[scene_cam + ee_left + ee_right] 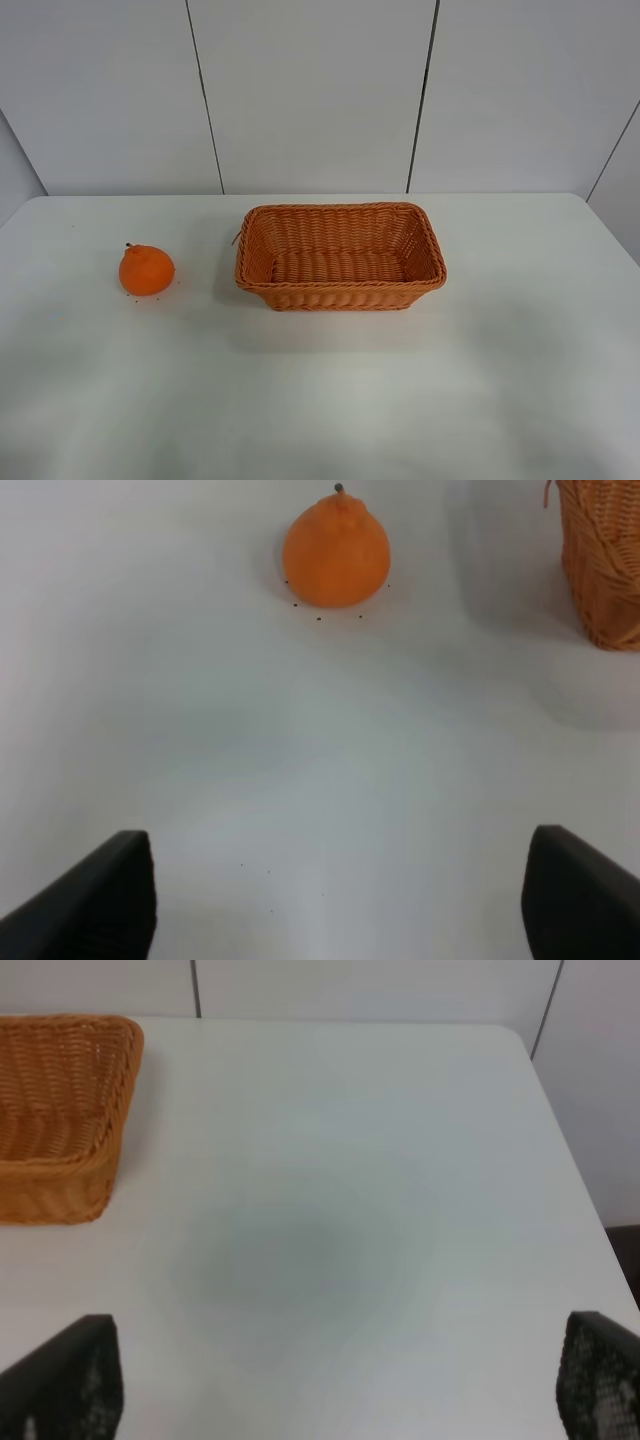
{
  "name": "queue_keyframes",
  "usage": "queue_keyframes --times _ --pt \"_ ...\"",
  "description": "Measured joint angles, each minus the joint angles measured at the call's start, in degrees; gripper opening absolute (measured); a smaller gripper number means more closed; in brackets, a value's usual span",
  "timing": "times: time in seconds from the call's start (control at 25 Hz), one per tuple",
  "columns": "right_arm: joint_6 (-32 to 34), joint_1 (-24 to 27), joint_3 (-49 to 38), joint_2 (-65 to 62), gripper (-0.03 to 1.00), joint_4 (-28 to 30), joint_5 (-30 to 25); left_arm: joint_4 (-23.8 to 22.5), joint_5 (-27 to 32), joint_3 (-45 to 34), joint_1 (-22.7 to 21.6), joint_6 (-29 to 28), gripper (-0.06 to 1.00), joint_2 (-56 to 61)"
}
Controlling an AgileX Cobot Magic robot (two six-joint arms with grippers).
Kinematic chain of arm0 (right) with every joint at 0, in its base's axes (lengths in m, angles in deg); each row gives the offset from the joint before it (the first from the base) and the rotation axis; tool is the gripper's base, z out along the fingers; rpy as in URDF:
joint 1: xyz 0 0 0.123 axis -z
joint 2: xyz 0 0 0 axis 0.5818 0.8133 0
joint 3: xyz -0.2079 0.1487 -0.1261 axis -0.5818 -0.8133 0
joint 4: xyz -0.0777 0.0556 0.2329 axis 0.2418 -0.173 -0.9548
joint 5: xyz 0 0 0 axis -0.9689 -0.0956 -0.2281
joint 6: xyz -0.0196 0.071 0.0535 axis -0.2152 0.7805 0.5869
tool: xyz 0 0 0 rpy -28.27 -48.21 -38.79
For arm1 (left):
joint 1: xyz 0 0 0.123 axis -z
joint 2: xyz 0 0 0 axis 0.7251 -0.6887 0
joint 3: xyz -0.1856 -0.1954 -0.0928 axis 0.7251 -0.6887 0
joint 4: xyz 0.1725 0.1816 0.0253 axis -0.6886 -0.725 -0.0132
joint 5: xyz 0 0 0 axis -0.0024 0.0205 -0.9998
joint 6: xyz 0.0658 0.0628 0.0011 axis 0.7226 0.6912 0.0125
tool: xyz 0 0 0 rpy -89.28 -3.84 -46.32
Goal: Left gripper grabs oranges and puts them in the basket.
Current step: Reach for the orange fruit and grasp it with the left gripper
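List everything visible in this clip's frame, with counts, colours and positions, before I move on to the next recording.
orange: one, bright orange, on the table left of the basket and apart from it
basket: one, orange-brown wicker, near the table's middle, nothing inside
table: one, white, fills the lower part of the high view
wall panels: several, white with dark seams, behind the table
left gripper: one, black, open, short of the orange, seen only in its wrist view
right gripper: one, black, open, over bare table beside the basket
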Motion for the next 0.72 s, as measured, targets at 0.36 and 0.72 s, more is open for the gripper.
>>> queue_keyframes --times 0.36,0.72 --pt "0.0 0.0 0.0 0.0 0.69 0.0 0.0 0.0 0.0 0.0 0.0 0.0 0.85 0.0" --pt "0.0 0.0 0.0 0.0 0.69 0.0 0.0 0.0 -1.5 1.2 0.0 0.3 0.85 -1.2"
